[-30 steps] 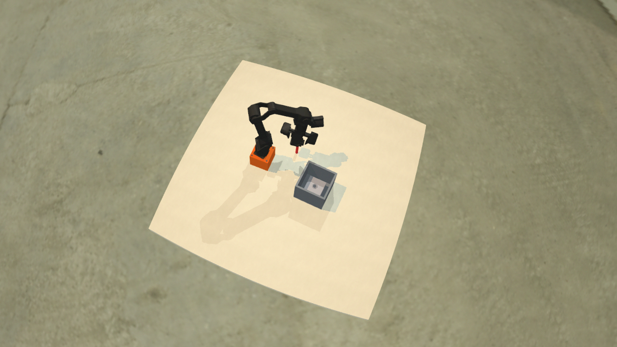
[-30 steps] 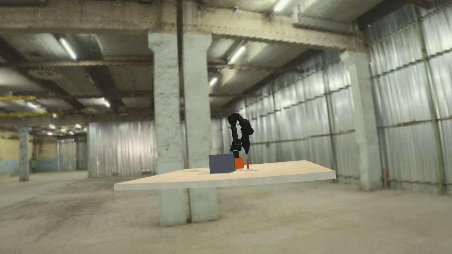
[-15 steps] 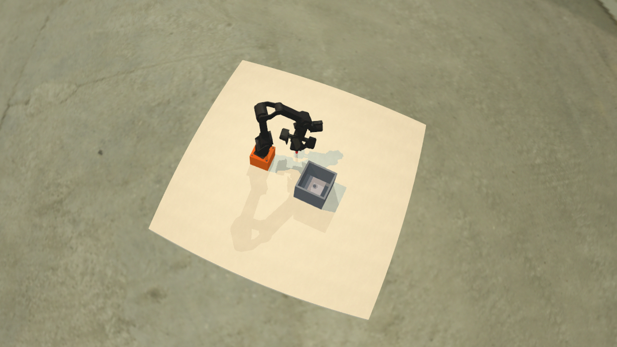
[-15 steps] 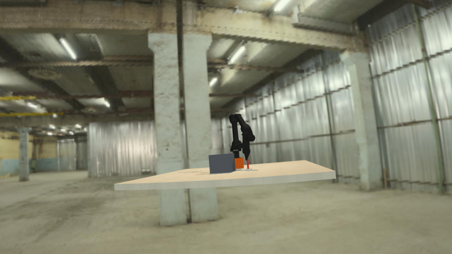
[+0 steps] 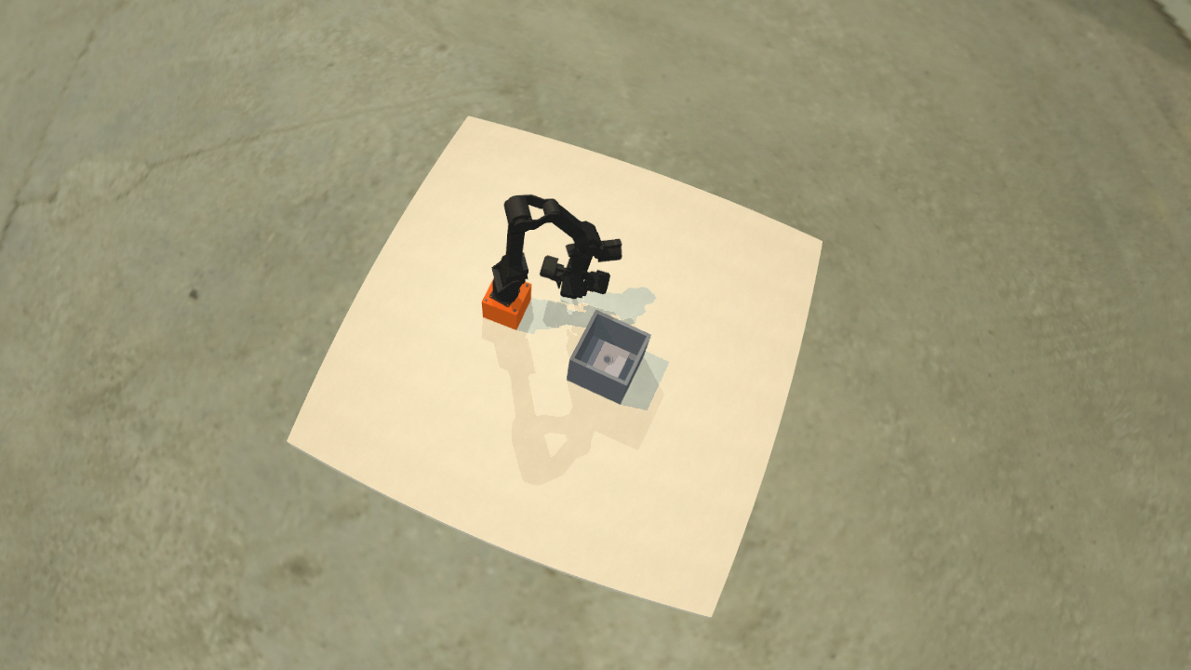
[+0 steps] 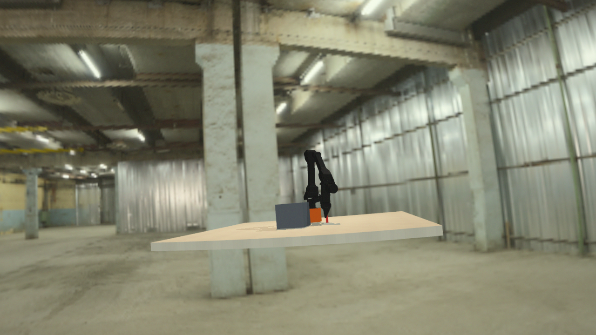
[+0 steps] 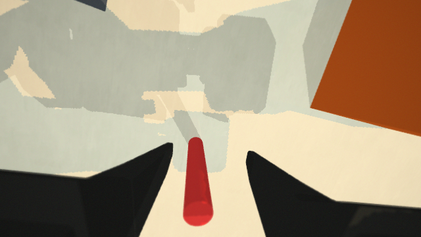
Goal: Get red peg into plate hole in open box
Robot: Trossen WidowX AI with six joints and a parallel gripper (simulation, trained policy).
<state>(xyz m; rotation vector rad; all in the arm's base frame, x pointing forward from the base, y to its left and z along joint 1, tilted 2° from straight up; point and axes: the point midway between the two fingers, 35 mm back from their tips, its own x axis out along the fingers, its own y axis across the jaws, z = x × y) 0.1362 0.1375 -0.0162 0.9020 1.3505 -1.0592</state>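
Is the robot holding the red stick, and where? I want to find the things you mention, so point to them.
Nothing is held: the claw [image 6: 326, 215] [image 7: 210, 152] is open, and the red stick [image 6: 327, 219] [image 7: 197, 179] stands between its fingers, with gaps beside it.

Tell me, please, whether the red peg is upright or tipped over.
Upright: the exterior view shows the red peg standing on end.

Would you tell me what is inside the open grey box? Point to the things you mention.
Inside the open grey box [image 5: 595, 379] [image 6: 292, 215], the top view shows a pale plate [image 5: 617, 367] at the bottom with a small round hole [image 5: 608, 359]. The near wall hides part of the floor, and the hole's depth cannot be seen.
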